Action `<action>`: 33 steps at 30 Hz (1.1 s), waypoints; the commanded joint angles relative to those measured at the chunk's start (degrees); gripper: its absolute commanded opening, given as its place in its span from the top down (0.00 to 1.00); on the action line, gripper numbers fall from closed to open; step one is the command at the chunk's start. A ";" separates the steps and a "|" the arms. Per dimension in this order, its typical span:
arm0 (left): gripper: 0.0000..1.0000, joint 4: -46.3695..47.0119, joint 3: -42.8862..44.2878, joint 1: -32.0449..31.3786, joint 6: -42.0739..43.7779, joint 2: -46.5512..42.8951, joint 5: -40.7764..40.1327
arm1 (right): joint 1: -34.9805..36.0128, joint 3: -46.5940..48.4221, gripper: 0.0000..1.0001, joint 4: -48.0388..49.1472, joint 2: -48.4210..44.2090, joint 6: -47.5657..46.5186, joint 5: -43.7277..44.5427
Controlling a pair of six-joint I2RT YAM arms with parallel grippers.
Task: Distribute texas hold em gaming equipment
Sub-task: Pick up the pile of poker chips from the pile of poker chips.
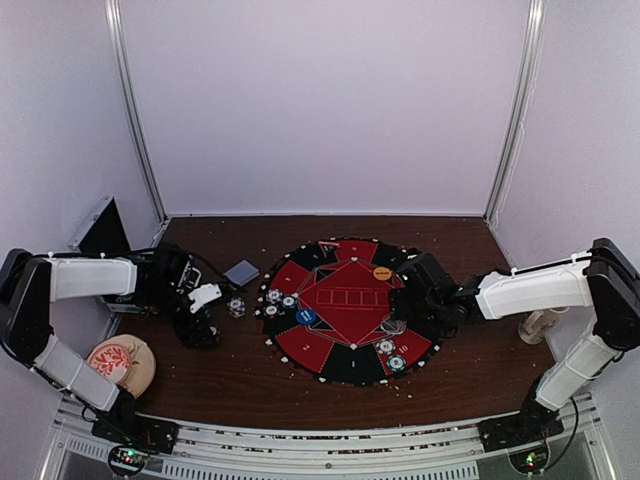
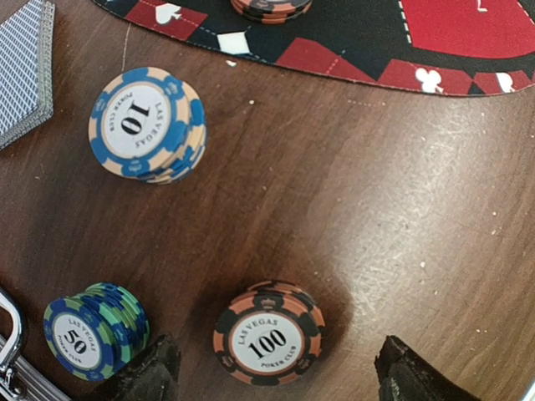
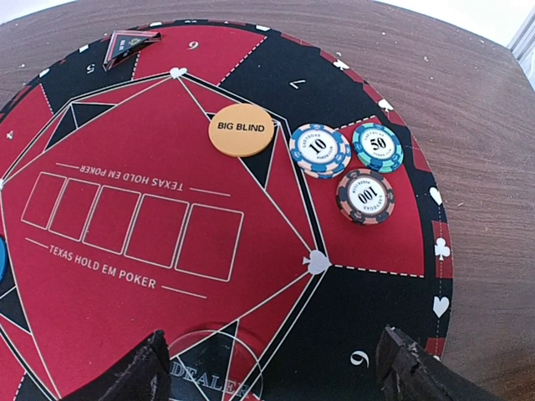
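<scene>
On table, beside round mat: distribution under way.
Left gripper spread astride the 100-chip stack, off-mat; right gripper spread over the clear dealer disc, seemingly not touching. Risk: off-centre closing topples the stack.

High rear overview of the table; two close, downward wrist views; round mat common to all.

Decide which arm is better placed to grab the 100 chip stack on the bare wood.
Left: its open fingers straddle that stack; the right fingers hover over the mat, away from it.
</scene>
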 commanded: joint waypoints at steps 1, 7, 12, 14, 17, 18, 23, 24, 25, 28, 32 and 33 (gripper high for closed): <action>0.17 3.20 1.07 0.33 -0.12 1.08 -0.91 | 0.48 -0.45 0.13 0.79 -0.47 -0.43 0.69; 0.23 3.68 1.83 0.33 -0.24 3.04 -1.19 | 0.46 -0.46 0.13 0.79 -0.66 -0.52 0.70; 0.30 3.71 2.11 0.35 -0.11 3.82 -0.73 | 0.42 -0.58 0.13 0.88 -0.68 -0.58 0.68; 0.32 3.63 2.20 0.39 -0.03 3.78 -0.46 | 0.45 -0.54 0.13 0.88 -0.55 -0.66 0.77; 0.38 3.15 2.20 0.36 0.28 3.62 0.09 | 0.42 -0.44 0.13 0.88 -0.49 -0.70 0.81; 0.40 2.99 2.27 0.38 0.47 3.62 0.32 | 0.42 -0.44 0.13 0.87 -0.38 -0.73 0.81; 0.41 2.76 2.28 0.34 0.88 3.98 0.56 | 0.45 -0.44 0.13 0.79 -0.49 -0.78 0.94; 0.41 2.69 2.35 0.33 0.96 4.30 0.56 | 0.44 -0.44 0.13 0.76 -0.56 -0.78 0.94; 0.40 2.65 2.37 0.39 0.95 4.58 0.50 | 0.42 -0.43 0.13 0.79 -0.59 -0.78 0.95; 0.40 2.61 2.46 0.32 0.99 5.14 0.63 | 0.47 -0.49 0.13 0.70 -0.68 -0.76 0.99; 0.41 2.45 2.55 0.38 0.97 5.24 0.77 | 0.42 -0.47 0.13 0.70 -0.68 -0.78 1.03; 0.42 2.40 2.55 0.36 0.95 5.25 0.82 | 0.44 -0.50 0.13 0.70 -0.66 -0.74 1.08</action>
